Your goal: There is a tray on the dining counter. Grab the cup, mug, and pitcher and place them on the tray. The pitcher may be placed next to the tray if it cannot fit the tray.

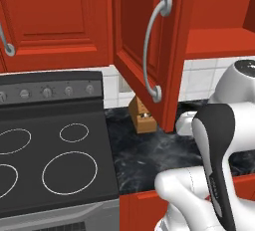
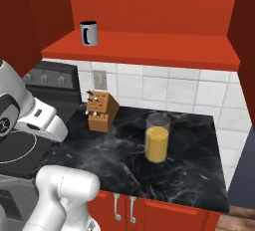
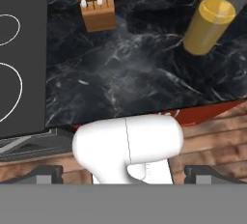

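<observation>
Black marble-patterned worktop (image 2: 189,175) w/ white veining, on red cabinet doors, lies ahead of & below the gripper (image 3: 123,172); jaws stand wide apart, nothing btwn them, dark tips just showing at the bottom corners of hand view. Black glass-top stove (image 1: 50,150) w/ white burner rings sits off to the gripper's left. Open red upper cabinet door (image 1: 149,51) w/ grey curved handle hangs above, near the arm — prob the main thing in the way if the arm lifts toward the shelf. Tall clear glass pitcher (image 3: 209,25), orange-yellow in its lower part, stands upright on the worktop ahead & to the right of the gripper, well apart from it. Tan wooden knife block (image 3: 94,3) is ahead-left, near the wall, clear of the pitcher. Small grey mug (image 2: 88,33) w/ dark handle sits up on the red shelf, above & beyond. Step in hand looks like reaching for the pitcher: swing right, come in level at mid-height, jaws astride the cylinder, close gently so it stays upright; glass prob slippery & top-heavy, so lift slow
</observation>
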You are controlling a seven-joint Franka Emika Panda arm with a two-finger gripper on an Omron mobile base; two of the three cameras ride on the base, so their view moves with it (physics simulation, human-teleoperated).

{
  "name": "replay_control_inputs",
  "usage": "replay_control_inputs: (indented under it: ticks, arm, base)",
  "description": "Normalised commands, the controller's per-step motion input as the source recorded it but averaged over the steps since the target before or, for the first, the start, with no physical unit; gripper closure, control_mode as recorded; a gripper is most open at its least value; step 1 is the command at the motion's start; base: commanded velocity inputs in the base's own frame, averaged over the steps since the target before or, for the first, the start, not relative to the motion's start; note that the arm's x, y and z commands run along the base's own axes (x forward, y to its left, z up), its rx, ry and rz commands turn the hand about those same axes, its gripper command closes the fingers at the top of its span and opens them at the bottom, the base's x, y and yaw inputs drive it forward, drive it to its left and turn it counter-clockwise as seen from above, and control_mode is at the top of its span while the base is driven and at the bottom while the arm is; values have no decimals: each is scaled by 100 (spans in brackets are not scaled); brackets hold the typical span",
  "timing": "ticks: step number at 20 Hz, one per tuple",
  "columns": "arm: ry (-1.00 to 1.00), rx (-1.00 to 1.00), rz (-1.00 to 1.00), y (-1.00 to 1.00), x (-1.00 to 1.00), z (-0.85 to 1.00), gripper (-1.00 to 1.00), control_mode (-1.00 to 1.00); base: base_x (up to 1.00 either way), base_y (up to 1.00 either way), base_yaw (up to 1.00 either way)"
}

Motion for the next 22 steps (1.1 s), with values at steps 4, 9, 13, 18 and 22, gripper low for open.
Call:
replay_control_inputs:
  ticks: [4,9,13,18,22]
  arm:
    - [0,0,0,0,0,0,-100,100]
    - [-2,0,0,-29,0,10,-100,-100]
    - [-21,0,2,-75,-19,54,-100,-100]
    - [-22,1,11,-52,18,67,-100,-100]
    - [-24,0,11,1,54,56,-100,-100]
  base:
    - [72,-10,15]
    - [8,-8,2]
    - [0,0,0]
    - [0,0,0]
    - [0,0,0]
